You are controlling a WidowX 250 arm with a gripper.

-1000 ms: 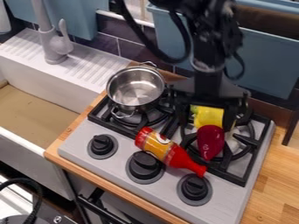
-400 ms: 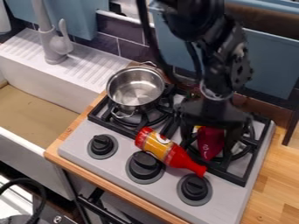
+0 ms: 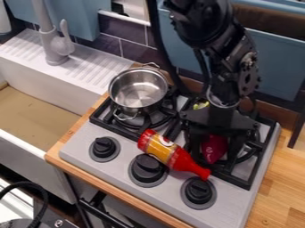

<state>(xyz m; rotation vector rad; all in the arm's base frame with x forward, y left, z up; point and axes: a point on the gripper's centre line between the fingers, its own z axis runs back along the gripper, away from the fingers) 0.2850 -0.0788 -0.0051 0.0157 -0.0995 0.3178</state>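
While straddling, wide-set, the dark-red, tapered, smooth toy (image 3: 212, 149) on the black metal grate (image 3: 245, 184), catalogued: black two-finger gripper (image 3: 213, 157). Apparently at grasp alignment; best centred before closing.

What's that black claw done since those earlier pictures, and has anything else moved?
The gripper has come down and toward the knobs, now partly covering the dark red toy. I can't tell whether it has taken hold. The toy, pot and bottle look unmoved.
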